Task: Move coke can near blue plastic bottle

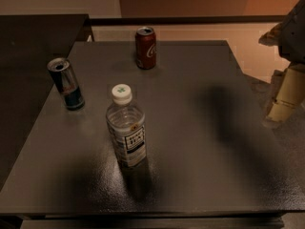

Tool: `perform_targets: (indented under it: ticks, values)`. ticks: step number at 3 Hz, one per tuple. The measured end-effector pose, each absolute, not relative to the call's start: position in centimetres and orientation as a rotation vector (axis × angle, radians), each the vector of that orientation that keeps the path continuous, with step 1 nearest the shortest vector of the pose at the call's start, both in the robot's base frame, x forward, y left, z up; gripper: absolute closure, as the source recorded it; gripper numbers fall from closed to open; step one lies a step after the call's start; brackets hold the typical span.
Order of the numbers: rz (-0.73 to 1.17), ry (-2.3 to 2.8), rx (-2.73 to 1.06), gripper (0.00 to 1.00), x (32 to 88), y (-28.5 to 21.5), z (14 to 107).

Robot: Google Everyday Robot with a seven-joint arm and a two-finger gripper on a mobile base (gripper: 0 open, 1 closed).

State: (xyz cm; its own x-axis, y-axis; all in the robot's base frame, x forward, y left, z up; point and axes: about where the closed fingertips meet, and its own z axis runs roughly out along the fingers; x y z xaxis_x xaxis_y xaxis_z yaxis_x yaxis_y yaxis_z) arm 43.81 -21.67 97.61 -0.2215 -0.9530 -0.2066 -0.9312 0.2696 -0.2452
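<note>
The coke can (pixel 146 47), red with white script and a silver top, stands upright near the far edge of the dark grey table (pixel 200 142). The blue plastic bottle (pixel 127 128), clear and ribbed with a white cap and a white-and-dark label, stands upright left of the table's middle, well in front of the can. My gripper (pixel 282 101) hangs at the right edge of the view, beyond the table's right side, far from both and holding nothing that I can see.
A slim blue-and-silver energy drink can (pixel 66 84) stands upright near the table's left edge. Another dark surface (pixel 33 37) lies to the far left. A pale floor (pixel 248 42) shows beyond the table's far right.
</note>
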Motion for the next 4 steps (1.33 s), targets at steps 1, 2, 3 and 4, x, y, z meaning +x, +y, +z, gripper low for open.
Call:
perform_targets:
  ticks: [1,2,3,4]
  values:
    - [-0.098,2.232,-1.725,0.0,43.8,-21.7,97.6]
    - [-0.097,2.229,-1.699,0.0,44.2,-21.5,97.5]
    - [-0.056,2.209,-1.613,0.0,46.0,-21.0,96.9]
    - [0.009,2.164,-1.515,0.0,49.3,-20.2,95.8]
